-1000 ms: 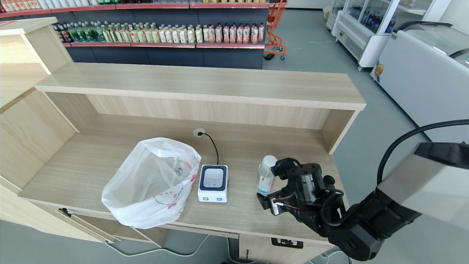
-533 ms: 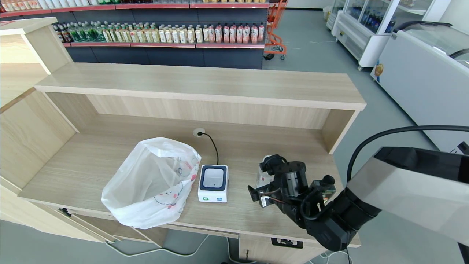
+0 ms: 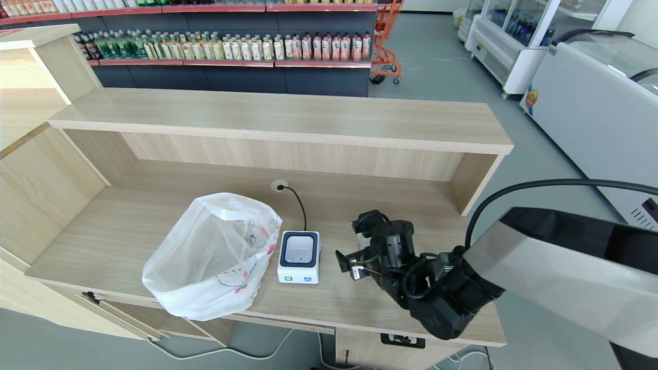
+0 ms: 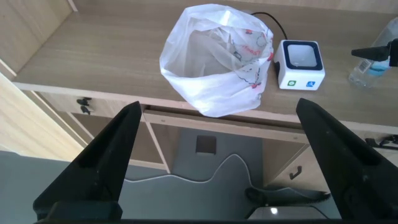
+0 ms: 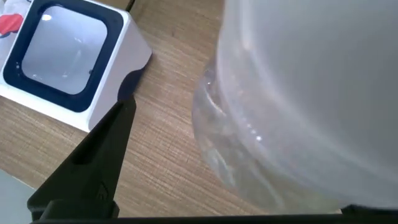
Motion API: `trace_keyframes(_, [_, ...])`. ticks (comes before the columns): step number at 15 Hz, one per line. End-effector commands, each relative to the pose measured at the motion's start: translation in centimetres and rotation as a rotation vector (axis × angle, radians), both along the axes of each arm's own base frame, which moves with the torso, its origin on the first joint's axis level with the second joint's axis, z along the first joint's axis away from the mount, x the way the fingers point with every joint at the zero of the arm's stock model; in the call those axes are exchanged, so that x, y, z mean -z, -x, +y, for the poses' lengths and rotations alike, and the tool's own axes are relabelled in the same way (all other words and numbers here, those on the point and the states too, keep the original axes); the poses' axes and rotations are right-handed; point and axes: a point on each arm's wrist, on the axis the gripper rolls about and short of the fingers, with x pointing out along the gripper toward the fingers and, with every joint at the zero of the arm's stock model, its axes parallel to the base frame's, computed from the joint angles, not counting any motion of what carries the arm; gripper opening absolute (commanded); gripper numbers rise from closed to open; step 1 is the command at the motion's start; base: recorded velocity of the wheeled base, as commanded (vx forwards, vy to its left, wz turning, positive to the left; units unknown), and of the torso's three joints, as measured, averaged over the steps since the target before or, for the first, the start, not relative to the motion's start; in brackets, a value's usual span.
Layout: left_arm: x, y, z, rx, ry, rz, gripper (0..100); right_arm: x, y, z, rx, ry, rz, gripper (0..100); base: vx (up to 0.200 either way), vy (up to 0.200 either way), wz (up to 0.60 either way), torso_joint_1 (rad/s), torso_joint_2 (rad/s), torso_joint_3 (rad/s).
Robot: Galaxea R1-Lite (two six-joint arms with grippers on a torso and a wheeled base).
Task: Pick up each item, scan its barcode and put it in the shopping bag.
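The right claw (image 3: 356, 240) has slid leftward across the lower middle of the head view and now covers the bottle (image 5: 292, 87), which stood in plain sight beside it a second ago. The pick-up looks about to begin; scanning and bagging likely both remain. The claw is spread, its visible finger clear of the bottle's wall, gripping nothing. The bottle is clear, round-walled plastic, upright on the desk (image 3: 128, 221), right of the scanner (image 3: 298, 255). The left claw (image 4: 217, 107) gapes wide, empty.
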Motion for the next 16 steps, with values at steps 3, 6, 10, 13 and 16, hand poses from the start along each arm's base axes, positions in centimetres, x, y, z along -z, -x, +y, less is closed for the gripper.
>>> trace_keyframes(3, [0.0,0.0,0.0,0.0,0.0,-0.001,100,0.7,-0.6,1.0,-0.016,0.011,-0.011,100,0.0,0.0,0.0,0.0,0.0,0.0])
trace_keyframes(6, [0.0,0.0,0.0,0.0,0.0,-0.001,100,0.7,-0.7,1.0,-0.016,0.005,-0.018,100,0.0,0.0,0.0,0.0,0.0,0.0])
trace_keyframes(10, [0.0,0.0,0.0,0.0,0.0,0.001,100,0.4,-1.0,0.4,0.001,0.004,-0.022,0,0.0,0.0,0.0,0.0,0.0,0.0])
trace_keyframes(13, [0.0,0.0,0.0,0.0,0.0,-0.001,100,0.2,-1.3,-0.2,0.014,0.017,-0.024,0,0.0,0.0,0.0,0.0,0.0,0.0])
trace_keyframes(16, [0.0,0.0,0.0,0.0,0.0,-0.001,100,0.9,-1.0,-1.1,0.016,0.059,-0.016,0,0.0,0.0,0.0,0.0,0.0,0.0])
